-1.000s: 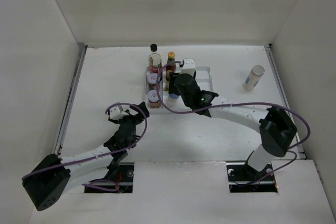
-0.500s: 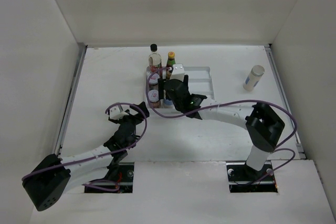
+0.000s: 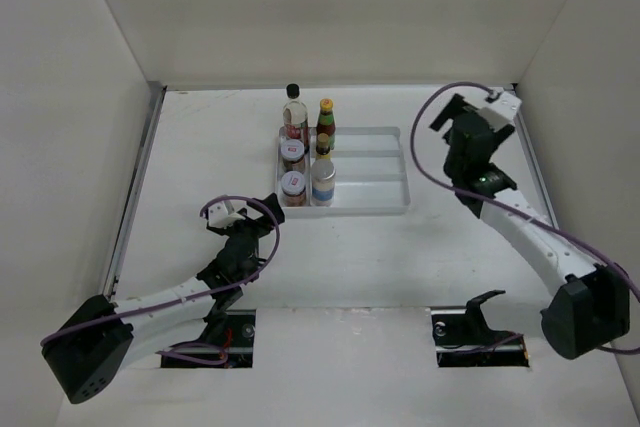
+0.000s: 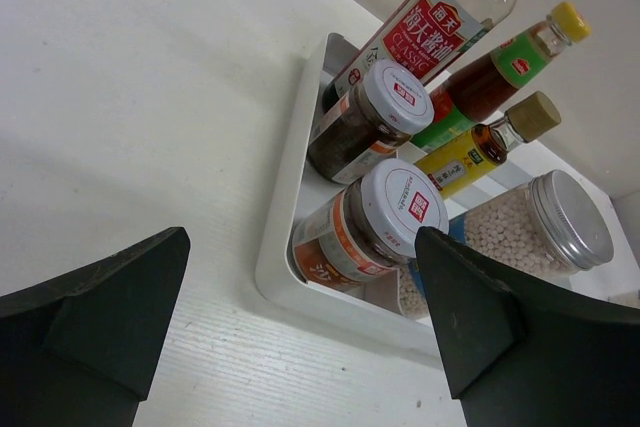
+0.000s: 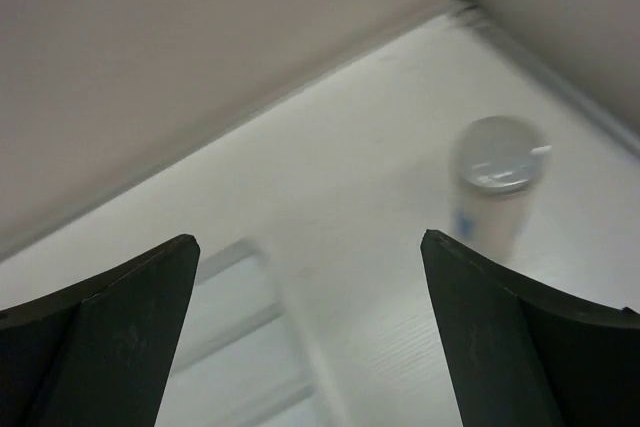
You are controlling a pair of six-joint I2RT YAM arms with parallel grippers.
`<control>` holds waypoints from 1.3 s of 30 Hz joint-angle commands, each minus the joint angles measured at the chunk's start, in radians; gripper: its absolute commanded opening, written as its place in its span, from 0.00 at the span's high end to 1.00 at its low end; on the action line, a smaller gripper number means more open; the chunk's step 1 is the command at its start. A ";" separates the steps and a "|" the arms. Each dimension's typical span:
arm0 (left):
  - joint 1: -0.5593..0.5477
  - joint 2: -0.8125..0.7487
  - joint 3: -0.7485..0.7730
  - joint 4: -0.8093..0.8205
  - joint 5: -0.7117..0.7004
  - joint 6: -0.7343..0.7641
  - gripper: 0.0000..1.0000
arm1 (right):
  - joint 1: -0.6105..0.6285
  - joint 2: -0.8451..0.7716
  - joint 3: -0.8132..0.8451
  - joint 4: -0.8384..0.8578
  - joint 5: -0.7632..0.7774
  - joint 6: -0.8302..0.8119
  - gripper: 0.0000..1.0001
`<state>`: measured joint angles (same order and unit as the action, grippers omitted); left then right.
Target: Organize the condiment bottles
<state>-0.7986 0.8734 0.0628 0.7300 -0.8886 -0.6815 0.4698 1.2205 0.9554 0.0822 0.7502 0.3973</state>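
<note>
The white stepped tray [image 3: 380,169] holds several condiments at its left end: a clear black-capped bottle [image 3: 293,113], a dark yellow-capped bottle [image 3: 326,117], a smaller dark bottle [image 3: 322,144], two red-labelled jars [image 3: 291,152] [image 3: 292,186] and a silver-lidded shaker [image 3: 323,180]. My left gripper [image 3: 250,215] is open and empty, above the table left of the tray's near corner; its view shows the near jar [image 4: 375,222] and the shaker [image 4: 530,232]. My right gripper [image 3: 456,123] is open and empty at the far right. A second pale shaker [image 5: 497,185] stands blurred ahead of it; my arm hides it from above.
White walls close the table at the back and on both sides. A metal rail [image 3: 137,187] runs along the left edge and another along the right [image 3: 535,177]. The tray's right part [image 5: 240,327] holds nothing.
My right arm has swung from the tray's left end, over the bottles, to the far right side above the lone shaker. The silver-lidded shaker now stands uncovered in the tray. The left arm has not moved.
</note>
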 commanded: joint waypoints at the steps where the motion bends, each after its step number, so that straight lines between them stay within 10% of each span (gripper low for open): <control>1: -0.001 -0.007 0.009 0.048 0.007 -0.010 0.00 | -0.185 0.014 -0.024 -0.050 0.072 0.014 0.00; 20: -0.006 0.013 0.011 0.054 0.000 -0.012 0.00 | -0.514 0.450 0.221 -0.030 -0.190 -0.043 0.07; 26: -0.003 0.024 0.012 0.057 -0.001 -0.012 0.00 | -0.510 0.427 0.174 -0.019 -0.189 -0.026 0.46; 39: -0.003 0.058 0.023 0.062 0.020 -0.012 0.00 | -0.212 0.093 0.106 0.004 -0.204 -0.038 0.50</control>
<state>-0.7998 0.9234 0.0628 0.7410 -0.8810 -0.6846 0.1738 1.3506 1.0245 -0.0147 0.5770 0.3550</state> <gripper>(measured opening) 0.997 0.675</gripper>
